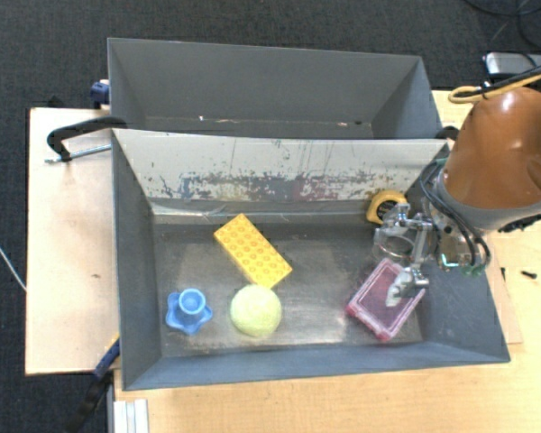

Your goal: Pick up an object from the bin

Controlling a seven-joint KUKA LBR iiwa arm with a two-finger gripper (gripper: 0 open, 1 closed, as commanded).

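- Where the scuffed floor of the grey metal bin (135, 242) meets its right wall, a flat magenta rectangular case (377, 312) with a darker glossy top lies askew.
- The metal gripper (404, 285) sits low over that case's right half; open or closed, cannot tell.
- The arm comes in from the right, its smooth orange domed cover (500, 152) above the right rim, wrist angled down and leftward.
- A yellow studded plastic plate (252, 249) lies diagonal mid-floor, with a pale yellow-green ball (255, 311) just beside its near end.
- A blue moulded plastic piece (188, 309) sits near-left; a yellow roll (383, 206) sits back-right.
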